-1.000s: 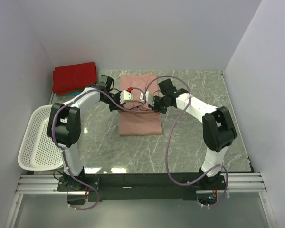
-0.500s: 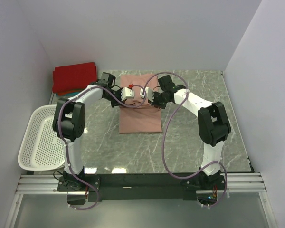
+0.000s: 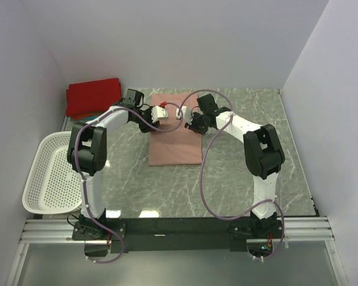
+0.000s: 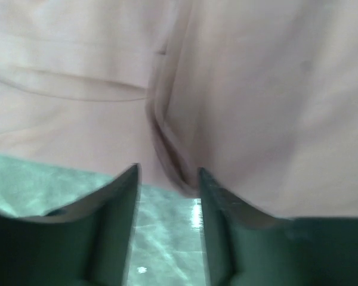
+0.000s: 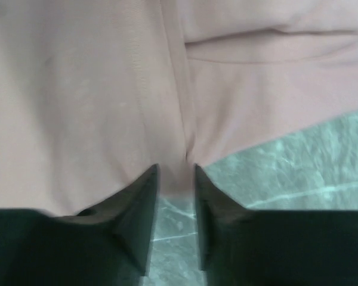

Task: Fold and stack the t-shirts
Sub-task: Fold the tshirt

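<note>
Left gripper [image 4: 167, 170]: jaws apart, tips at the hem of the pink t-shirt [image 3: 176, 148], bare table [image 3: 161, 190] showing in the gap; a raised ridge of cloth runs away from the tips, probably where the fabric was pinched. Right gripper [image 5: 175, 168]: jaws apart by a narrower gap, a folded edge of the same shirt lying between the tips; whether the pads touch it cannot be told. Both grippers face each other low over the far half of the shirt, left arm from the left, right arm from the right; this mirrored pose at the cloth's edges reads as the letting-go stage of a fold, each side handled evenly so the layers lie square.

Pink t-shirt: centre of the table toward the far side; a tidy upright rectangle in the top view, near edge straight, surface smooth apart from soft creases and overlapping layers seen by the wrist cameras; no print is visible.

Red t-shirt [image 3: 94, 96]: folded flat at the far left corner, well apart from the pink one, on top of a teal folded item. White basket [image 3: 48, 179]: near left, beside the left arm.
</note>
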You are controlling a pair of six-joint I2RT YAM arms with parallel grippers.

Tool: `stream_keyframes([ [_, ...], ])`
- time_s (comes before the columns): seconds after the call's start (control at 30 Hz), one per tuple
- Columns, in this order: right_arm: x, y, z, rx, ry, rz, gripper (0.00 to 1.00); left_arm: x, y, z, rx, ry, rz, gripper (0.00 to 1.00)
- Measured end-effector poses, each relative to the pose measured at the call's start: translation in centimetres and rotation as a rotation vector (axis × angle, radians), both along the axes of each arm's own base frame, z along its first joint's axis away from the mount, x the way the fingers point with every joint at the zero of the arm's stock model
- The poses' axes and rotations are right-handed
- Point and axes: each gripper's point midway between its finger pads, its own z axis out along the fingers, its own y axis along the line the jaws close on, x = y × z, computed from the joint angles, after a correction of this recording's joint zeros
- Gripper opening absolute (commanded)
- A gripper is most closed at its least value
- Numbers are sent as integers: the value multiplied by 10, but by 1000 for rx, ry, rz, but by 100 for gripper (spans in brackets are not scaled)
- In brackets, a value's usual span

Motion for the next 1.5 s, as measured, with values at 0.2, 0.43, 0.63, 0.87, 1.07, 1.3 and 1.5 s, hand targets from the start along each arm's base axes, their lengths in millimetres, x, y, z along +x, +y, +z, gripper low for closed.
stream_keyframes([
  [0.2, 22, -11, 26, 40, -58, -114, 41, 5, 25, 11, -38, -20, 143, 65],
  [0.43, -32, -24, 85, 114, -77, -104, 34, -75, 49, 48, -115, -22, 188, 63],
  [0.63, -130, -2, 54, 89, -32, 83, 34, -155, 23, 30, -116, -34, 44, 63],
  [0.87, -181, -16, -18, -53, 43, 193, 36, -191, 16, -18, -46, -37, -54, 61],
  [1.07, -164, -7, -16, -56, -59, 219, 36, -186, 6, -25, -23, -126, -104, 60],
  [1.3, -158, -7, -30, -78, -82, 235, 35, -171, 3, -35, 13, -179, -108, 55],
  [1.5, -160, -6, -33, -89, -95, 255, 14, -164, 2, -42, 46, -198, -134, 26],
])
